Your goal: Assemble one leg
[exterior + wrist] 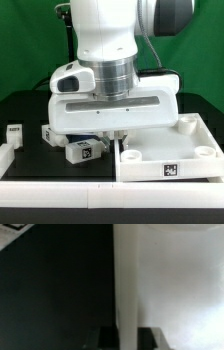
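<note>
**Arm low over the panel's edge, legs lying loose on the table**

The gripper hangs low at the rim of the big white panel, its jaws closed together. In the wrist view the dark fingertips sit either side of the panel's pale rim, so they seem to pinch it. One leg lies just beside the panel on the black table; another leg rests well apart toward the exterior view's left
</note>
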Controlling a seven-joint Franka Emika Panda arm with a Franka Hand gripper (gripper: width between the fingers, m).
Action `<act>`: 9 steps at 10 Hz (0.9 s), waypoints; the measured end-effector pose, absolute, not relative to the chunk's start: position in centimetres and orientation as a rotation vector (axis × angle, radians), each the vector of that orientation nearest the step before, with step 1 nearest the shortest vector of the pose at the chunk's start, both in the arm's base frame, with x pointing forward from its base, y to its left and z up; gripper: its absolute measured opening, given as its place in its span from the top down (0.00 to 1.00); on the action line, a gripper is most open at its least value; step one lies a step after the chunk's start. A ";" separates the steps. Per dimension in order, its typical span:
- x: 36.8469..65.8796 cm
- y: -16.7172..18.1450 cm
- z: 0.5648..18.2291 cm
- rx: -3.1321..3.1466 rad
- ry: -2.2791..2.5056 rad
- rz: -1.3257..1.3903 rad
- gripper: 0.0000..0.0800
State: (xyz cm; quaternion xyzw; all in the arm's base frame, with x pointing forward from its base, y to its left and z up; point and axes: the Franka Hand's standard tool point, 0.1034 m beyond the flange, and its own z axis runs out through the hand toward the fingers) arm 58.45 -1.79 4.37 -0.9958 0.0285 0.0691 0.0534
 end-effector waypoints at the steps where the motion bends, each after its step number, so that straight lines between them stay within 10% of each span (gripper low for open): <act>1: 58.4 -1.8 4.3 -3.026 0.086 0.211 0.93; 9: 58.6 -2.4 2.0 -3.059 0.204 0.217 0.93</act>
